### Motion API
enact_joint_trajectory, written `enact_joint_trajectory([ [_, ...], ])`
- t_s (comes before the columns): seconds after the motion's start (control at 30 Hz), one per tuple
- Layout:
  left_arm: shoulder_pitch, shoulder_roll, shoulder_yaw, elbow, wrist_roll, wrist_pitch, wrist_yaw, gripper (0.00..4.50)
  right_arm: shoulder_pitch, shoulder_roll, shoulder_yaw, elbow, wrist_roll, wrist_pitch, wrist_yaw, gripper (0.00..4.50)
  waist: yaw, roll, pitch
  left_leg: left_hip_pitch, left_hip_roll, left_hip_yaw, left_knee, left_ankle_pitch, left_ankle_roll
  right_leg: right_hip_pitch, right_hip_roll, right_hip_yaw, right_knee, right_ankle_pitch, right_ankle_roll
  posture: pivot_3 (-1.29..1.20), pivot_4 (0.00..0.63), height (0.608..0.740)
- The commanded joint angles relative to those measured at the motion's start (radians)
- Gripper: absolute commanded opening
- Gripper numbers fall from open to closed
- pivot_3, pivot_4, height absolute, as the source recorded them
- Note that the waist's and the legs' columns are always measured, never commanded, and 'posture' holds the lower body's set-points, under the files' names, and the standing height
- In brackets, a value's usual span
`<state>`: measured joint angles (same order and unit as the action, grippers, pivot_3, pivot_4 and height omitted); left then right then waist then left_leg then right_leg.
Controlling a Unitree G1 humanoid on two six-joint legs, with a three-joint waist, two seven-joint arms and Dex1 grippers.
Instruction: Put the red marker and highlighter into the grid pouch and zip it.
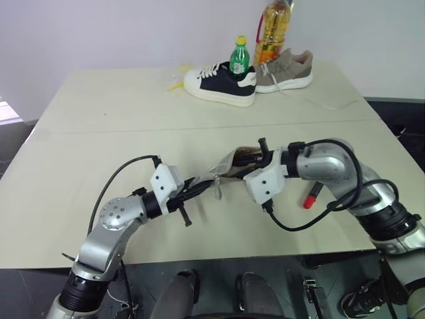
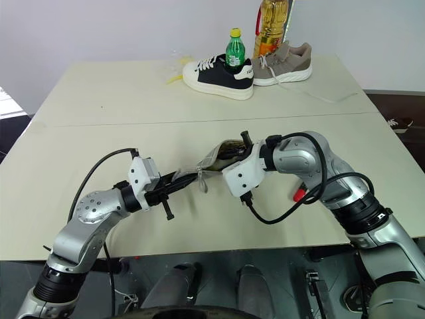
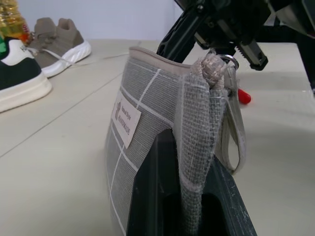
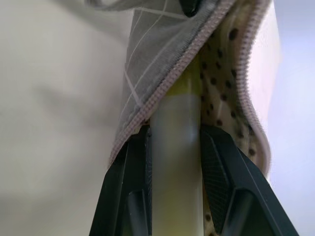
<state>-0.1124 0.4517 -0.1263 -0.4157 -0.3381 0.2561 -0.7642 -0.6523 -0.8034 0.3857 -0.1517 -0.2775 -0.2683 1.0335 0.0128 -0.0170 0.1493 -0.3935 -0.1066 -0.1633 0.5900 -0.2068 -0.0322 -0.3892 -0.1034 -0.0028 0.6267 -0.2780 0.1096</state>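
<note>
Two robot arms meet above the middle of a pale beige counter (image 1: 99, 119), holding the grid pouch (image 1: 229, 165) up off the surface between them. The left pincer (image 1: 199, 184) is clamped tight on one end of the pouch. The right pincer (image 1: 249, 159) grips the highlighter (image 4: 174, 147), its fingers (image 4: 224, 172) pressed against the pale-yellow barrel.

The right wrist view shows what the head views hide: the highlighter's front end sits inside the pouch's open mouth, between the grey gridded outside and a cream lining with dark dots, zipper teeth running along both edges. The left wrist view shows the pouch's outer face with its small white label, the fabric bunched between that pincer's fingers, and a pull cord hanging beside it.

The red marker (image 1: 311, 197) lies on the counter under the right forearm, apart from the pouch.

At the counter's far edge stand a black-and-white sneaker (image 1: 219, 84), a grey sneaker (image 1: 287, 70), a green bottle (image 1: 240, 58) and a yellow oil bottle (image 1: 273, 30). Behind is a plain white wall.
</note>
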Motion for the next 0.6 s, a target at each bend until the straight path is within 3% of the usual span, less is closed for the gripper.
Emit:
enact_joint_trajectory([
  [0.03, -0.011, 0.001, 0.010, -0.043, -0.010, -0.008, 0.009, 0.00, -0.024, 0.004, -0.057, 0.003, 0.043, 0.017, 0.001, 2.22, 0.000, 0.000, 0.000, 0.000, 0.000, 0.000, 0.000, 0.000, 0.000, 0.000, 0.000, 0.000, 0.000, 0.000, 0.000, 0.00, 0.150, 0.734],
  [0.1, -0.009, -0.004, 0.004, -0.032, 0.003, -0.018, 0.015, 0.00, -0.016, 0.004, -0.109, -0.003, 0.097, 0.091, 0.000, 3.15, 0.000, 0.000, 0.000, 0.000, 0.000, 0.000, 0.000, 0.000, 0.000, 0.000, 0.000, 0.000, 0.000, 0.000, 0.000, 0.00, 0.150, 0.734],
  [0.3, -0.023, -0.051, -0.023, 0.027, 0.047, -0.061, 0.049, 0.00, 0.070, -0.030, -0.302, -0.078, 0.291, 0.395, 0.012, 3.15, 0.006, 0.000, 0.000, 0.000, 0.000, -0.001, 0.000, 0.000, 0.000, 0.001, 0.000, 0.000, -0.001, 0.000, 0.000, 0.00, 0.150, 0.734],
  [0.4, -0.048, -0.080, -0.038, 0.077, 0.075, -0.091, 0.063, 0.00, 0.139, -0.057, -0.417, -0.124, 0.407, 0.636, 0.010, 3.15, 0.007, 0.000, 0.000, 0.000, 0.000, -0.001, 0.001, 0.000, 0.000, 0.001, -0.001, 0.000, -0.001, 0.000, 0.000, 0.00, 0.150, 0.734],
  [0.53, -0.098, -0.126, -0.072, 0.182, 0.133, -0.167, 0.080, 0.00, 0.273, -0.087, -0.555, -0.164, 0.475, 1.062, -0.081, 4.46, 0.016, 0.000, 0.000, -0.001, 0.000, -0.001, 0.001, 0.000, 0.000, 0.001, -0.002, 0.000, -0.001, 0.000, -0.001, 0.00, 0.150, 0.734],
  [0.6, -0.110, -0.149, -0.090, 0.232, 0.150, -0.206, 0.076, 0.00, 0.318, -0.078, -0.593, -0.211, 0.487, 1.311, -0.160, 4.46, 0.026, 0.000, 0.000, -0.001, 0.000, 0.000, 0.002, -0.001, 0.001, 0.001, -0.002, 0.000, -0.001, 0.000, -0.001, 0.00, 0.150, 0.734],
])
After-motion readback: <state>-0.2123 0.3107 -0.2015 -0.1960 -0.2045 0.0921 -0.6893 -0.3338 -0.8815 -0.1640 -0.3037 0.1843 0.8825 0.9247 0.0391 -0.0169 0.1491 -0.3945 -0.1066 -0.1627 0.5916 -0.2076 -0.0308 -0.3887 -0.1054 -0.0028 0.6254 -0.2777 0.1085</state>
